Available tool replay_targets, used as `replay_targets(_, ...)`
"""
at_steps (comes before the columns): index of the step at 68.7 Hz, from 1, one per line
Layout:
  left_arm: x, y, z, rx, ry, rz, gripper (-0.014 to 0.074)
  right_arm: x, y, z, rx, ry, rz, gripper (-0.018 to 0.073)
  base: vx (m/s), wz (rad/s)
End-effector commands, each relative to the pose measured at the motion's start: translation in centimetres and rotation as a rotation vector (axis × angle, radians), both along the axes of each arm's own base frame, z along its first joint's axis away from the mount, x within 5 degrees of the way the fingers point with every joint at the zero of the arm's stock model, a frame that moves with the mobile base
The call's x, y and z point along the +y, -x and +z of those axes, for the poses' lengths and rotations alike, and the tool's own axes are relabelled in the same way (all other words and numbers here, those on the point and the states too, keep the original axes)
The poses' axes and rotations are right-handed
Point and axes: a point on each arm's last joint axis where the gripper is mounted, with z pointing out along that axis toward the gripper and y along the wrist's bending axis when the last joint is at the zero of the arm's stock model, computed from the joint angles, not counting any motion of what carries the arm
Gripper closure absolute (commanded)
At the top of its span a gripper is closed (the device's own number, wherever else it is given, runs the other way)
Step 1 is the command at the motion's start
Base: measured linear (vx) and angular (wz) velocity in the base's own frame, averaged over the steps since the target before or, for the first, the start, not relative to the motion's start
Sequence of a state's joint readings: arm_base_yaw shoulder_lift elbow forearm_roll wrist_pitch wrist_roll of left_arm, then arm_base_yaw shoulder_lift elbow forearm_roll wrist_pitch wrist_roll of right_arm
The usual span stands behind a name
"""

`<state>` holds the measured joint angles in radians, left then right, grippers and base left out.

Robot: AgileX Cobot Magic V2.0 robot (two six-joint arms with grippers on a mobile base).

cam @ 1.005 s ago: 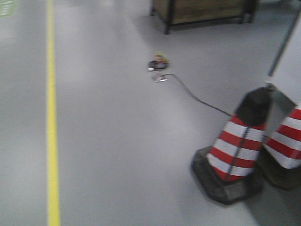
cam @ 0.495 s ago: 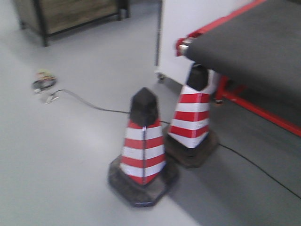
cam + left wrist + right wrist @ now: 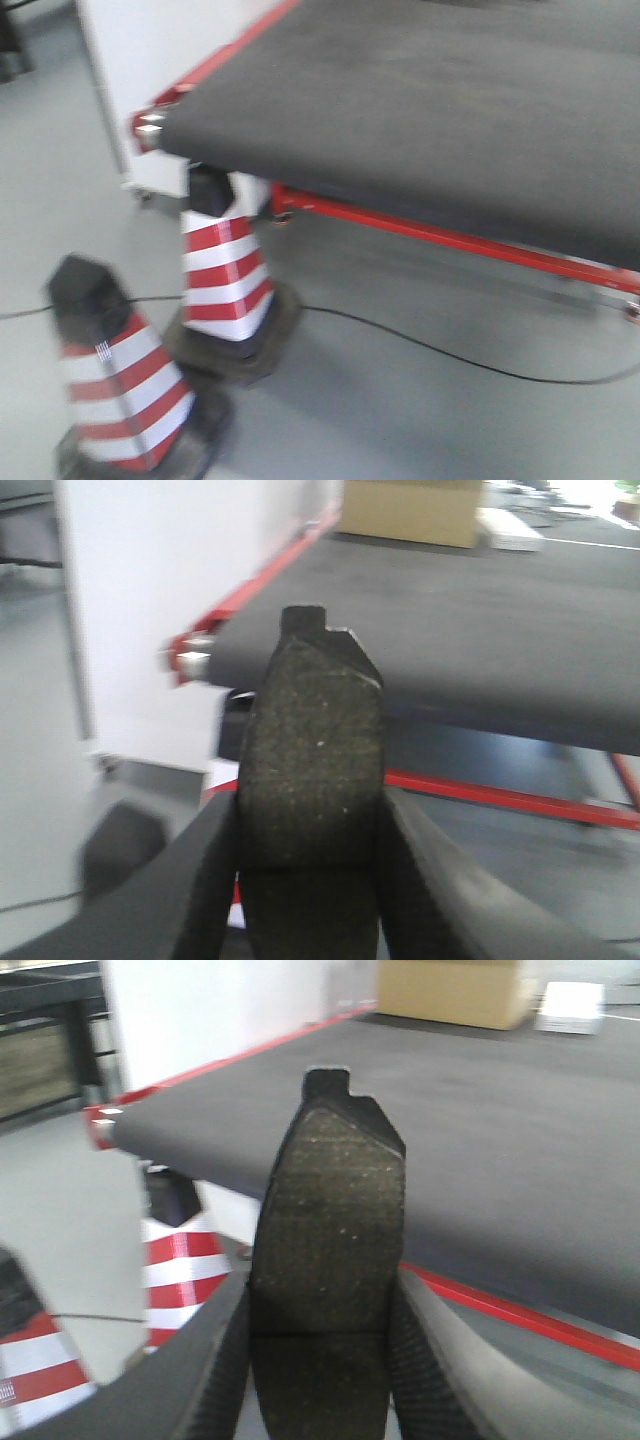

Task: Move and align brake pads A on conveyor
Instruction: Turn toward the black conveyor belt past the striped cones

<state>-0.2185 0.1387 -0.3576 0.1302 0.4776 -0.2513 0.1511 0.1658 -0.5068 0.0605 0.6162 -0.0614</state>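
In the left wrist view a dark grey brake pad (image 3: 313,750) stands upright between the fingers of my left gripper (image 3: 310,865), which is shut on it. My right gripper (image 3: 325,1345) is shut the same way on a second brake pad (image 3: 330,1230). Each pad shows a thin groove across its middle. The conveyor (image 3: 450,110) is a wide charcoal belt with a red edge strip, ahead and to the right in the front view. It lies beyond both held pads as the conveyor (image 3: 500,630) and the conveyor (image 3: 500,1130). Neither gripper shows in the front view.
Two red-and-white traffic cones stand on the grey floor by the conveyor's near corner, one cone (image 3: 225,275) under the corner and one cone (image 3: 115,385) nearer. A black cable (image 3: 450,355) runs across the floor. A white panel (image 3: 150,50) stands at the conveyor's left end. A cardboard box (image 3: 410,510) stands beyond the belt.
The front view has swung right: the floor with the yellow line gave way to the cones, and now the conveyor fills the upper right while the cones sit at lower left.
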Motion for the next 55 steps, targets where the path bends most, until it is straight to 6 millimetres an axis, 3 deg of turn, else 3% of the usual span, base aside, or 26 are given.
replay_targets(1, -0.13, -0.01, 1.70, -0.108, 0.022, -0.017, 0.0602, -0.05, -0.06, 1.70, -0.113, -0.011, -0.004, 0.0564, 0.19, -0.74)
replay_targets(28, -0.13, -0.01, 1.70, -0.108, 0.022, -0.017, 0.0602, -0.05, -0.06, 1.70, -0.113, -0.011, -0.004, 0.0564, 0.14, -0.63)
replay_targets(55, -0.13, -0.01, 1.70, -0.108, 0.022, -0.017, 0.0602, -0.05, -0.06, 1.70, -0.113, -0.011, -0.004, 0.0564, 0.12, -0.32)
